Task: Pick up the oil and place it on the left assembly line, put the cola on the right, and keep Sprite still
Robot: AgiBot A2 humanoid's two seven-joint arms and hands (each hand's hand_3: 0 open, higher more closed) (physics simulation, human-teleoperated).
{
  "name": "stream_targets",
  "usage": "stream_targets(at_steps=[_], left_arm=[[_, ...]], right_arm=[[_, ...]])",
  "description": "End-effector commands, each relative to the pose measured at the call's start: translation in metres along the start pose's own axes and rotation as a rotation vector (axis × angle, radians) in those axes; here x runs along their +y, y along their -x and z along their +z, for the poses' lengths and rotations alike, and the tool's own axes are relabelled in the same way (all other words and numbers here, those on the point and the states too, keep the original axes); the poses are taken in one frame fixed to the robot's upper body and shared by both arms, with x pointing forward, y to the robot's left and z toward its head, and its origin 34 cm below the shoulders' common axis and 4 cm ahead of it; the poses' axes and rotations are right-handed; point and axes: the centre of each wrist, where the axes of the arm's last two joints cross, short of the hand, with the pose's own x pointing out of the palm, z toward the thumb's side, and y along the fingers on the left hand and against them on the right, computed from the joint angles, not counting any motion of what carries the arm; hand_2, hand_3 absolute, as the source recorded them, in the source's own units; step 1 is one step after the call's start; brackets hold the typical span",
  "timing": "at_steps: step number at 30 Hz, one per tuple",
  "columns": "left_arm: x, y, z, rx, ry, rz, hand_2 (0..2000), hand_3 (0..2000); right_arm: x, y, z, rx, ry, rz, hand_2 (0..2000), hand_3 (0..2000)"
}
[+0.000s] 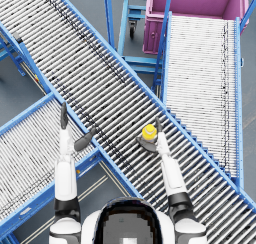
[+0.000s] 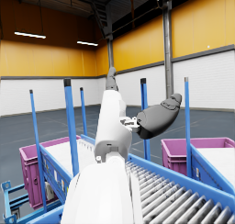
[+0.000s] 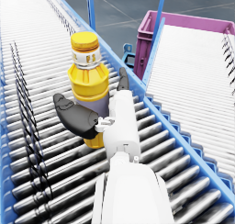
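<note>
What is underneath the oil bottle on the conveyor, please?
Grey conveyor rollers lie beneath the oil bottle. The right hand and its fingers cover part of the base, so contact with the rollers cannot be seen.

Rendered frames, evenly bright, sharp, no motion blur. Left wrist view: ceiling strip lights (image 2: 30,35) glow white under dim roof; orange wall (image 2: 50,58) warmly lit, floor darker. Head view: flat overhead light, thin shadows between conveyor rollers (image 1: 100,88); moiré shimmer and dark speckle streaks along fine roller lines. Right wrist view: soft highlights on roller tops, mild sheen on oil bottle (image 3: 88,76), same speckle streaks.
</note>
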Motion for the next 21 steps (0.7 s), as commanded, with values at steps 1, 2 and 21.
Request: stream_targets(at_steps=[1, 2, 21], left_arm=[[0.005, 0.002, 0.002, 0.001, -0.012, 0.009, 0, 0], [0.005, 0.002, 0.002, 0.0, -0.012, 0.01, 0, 0], [-0.027, -0.015, -0.022, -0.027, 0.114, -0.046, 0, 0]], right_arm=[[-0.025, -0.004, -0.011, 0.0, -0.101, 0.004, 0, 0], [-0.028, -0.008, -0.013, 0.007, -0.117, 0.019, 0, 0], [0.013, -0.033, 0.19, 0.029, 0.661, 0.276, 2000, 2000]])
